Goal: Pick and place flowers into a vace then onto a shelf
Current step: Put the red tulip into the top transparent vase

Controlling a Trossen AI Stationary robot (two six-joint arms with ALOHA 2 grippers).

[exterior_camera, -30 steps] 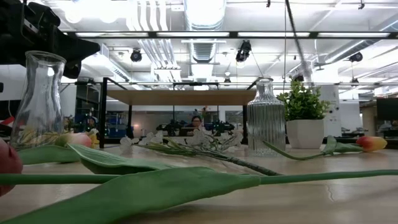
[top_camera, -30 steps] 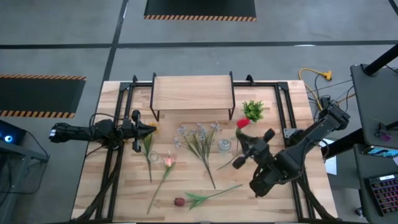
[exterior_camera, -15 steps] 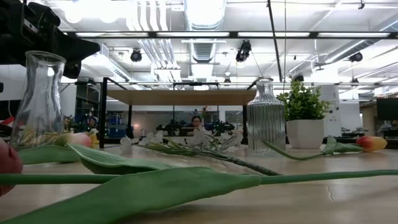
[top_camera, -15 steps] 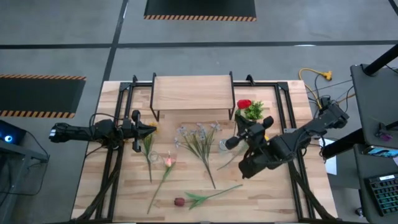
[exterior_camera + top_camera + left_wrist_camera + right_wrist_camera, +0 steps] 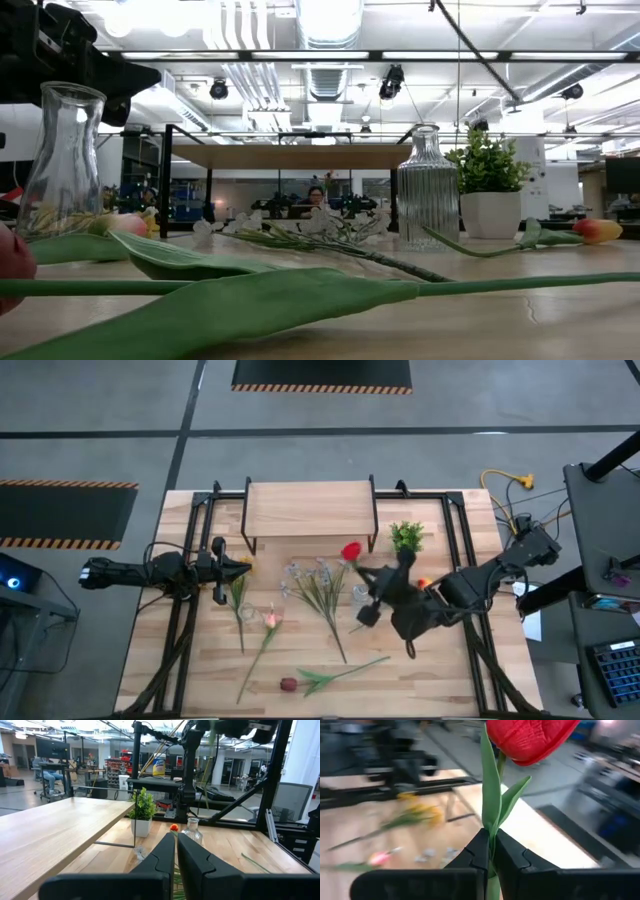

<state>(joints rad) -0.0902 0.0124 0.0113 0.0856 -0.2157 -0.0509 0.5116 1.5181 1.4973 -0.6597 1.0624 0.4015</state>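
Note:
My right gripper hangs over the table's middle, just above the ribbed glass vase, and is shut on a red tulip. In the right wrist view the red head stands past the fingers. My left gripper waits shut at the left, near yellow blossoms. White sprays, a pink tulip and a maroon tulip lie flat on the tabletop. A second clear vase stands upright. The shelf stands at the far side. My right gripper pinches the red tulip's green stem between its two fingers, just below the leaves. The tulip is lifted clear of the table, and its head points toward the shelf and the table's left.
A small potted plant stands right of the shelf, close to my right arm. An orange tulip lies on the table's right part. Black frame rails run along both sides. The near middle of the tabletop holds long stems.
My right gripper has carried the red tulip from beside the potted plant toward the table's left, first a little toward the far edge, then back over the ribbed vase, turning as it went. The tulip's head now points toward the shelf.

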